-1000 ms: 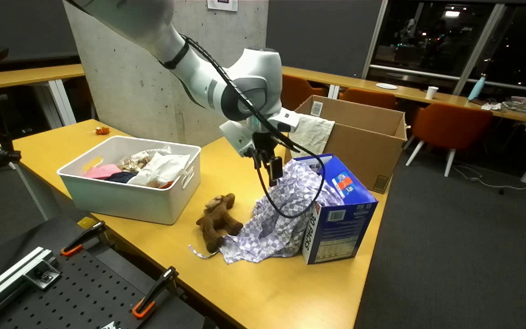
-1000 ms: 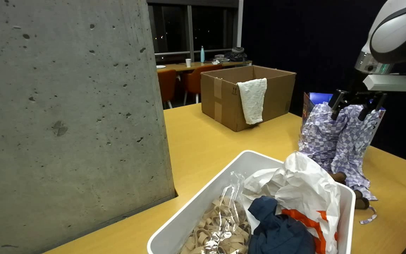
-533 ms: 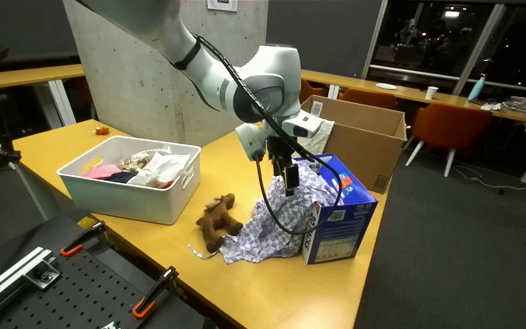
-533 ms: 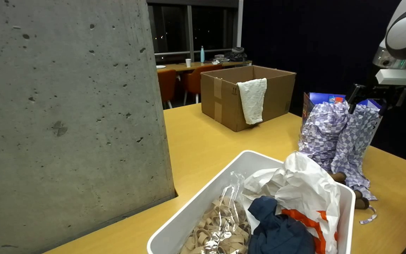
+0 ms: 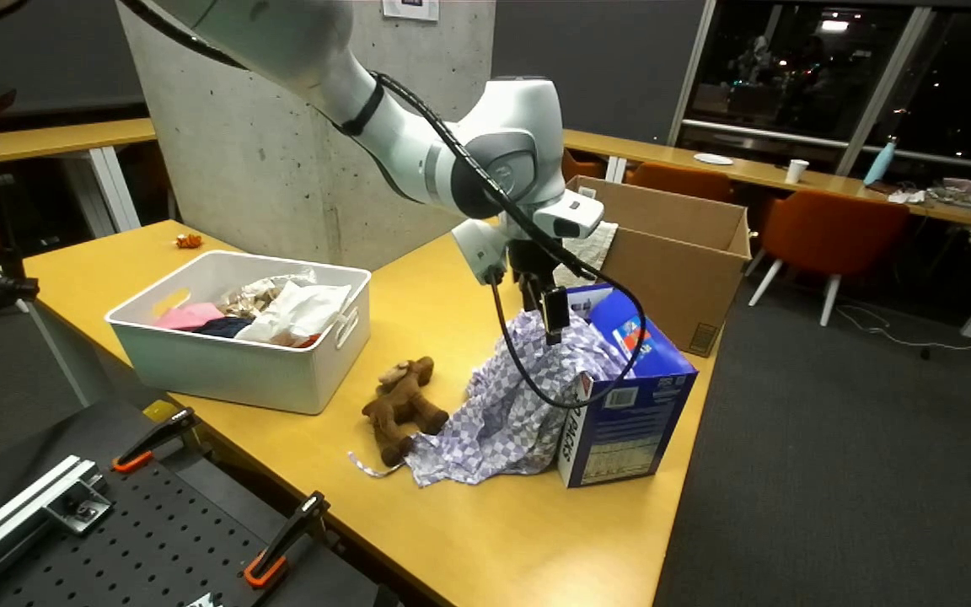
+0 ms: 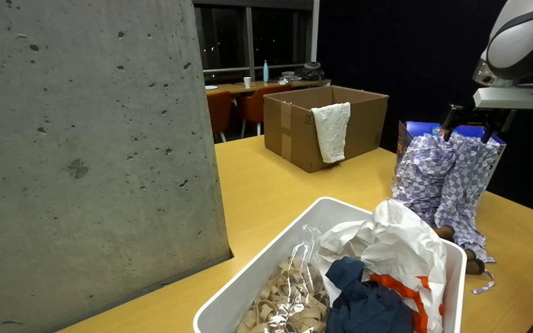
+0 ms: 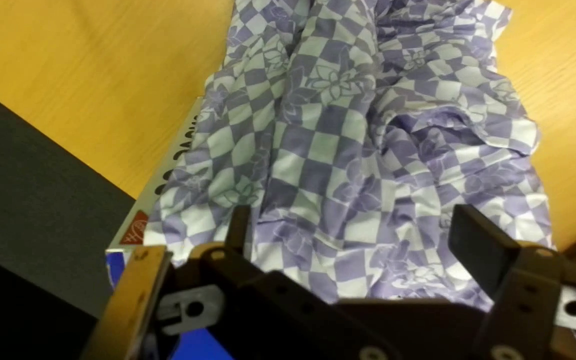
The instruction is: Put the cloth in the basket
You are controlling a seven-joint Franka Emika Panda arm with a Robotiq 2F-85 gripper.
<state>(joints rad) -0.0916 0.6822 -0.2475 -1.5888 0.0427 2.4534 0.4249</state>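
Two fingers (image 7: 478,250) of our gripper (image 7: 353,232) stand spread above the checked cloth (image 5: 502,421), with nothing grasped; whether the tips brush fabric, we cannot tell. The cloth drapes over the rim of the blue box (image 5: 662,413), which stands just inside the right edge of the table (image 5: 536,539) in an exterior view. The cloth's lower end pools on the surface, in from the near left edge, lying against the brown toy (image 5: 401,405). We judge it light, limp and hard to damage, likelier to crumple than slip. We would pinch a raised fold close to the rim, since a hold lower down could drag the toy along. Which container counts as basket we cannot be sure; the white bin seems likeliest.
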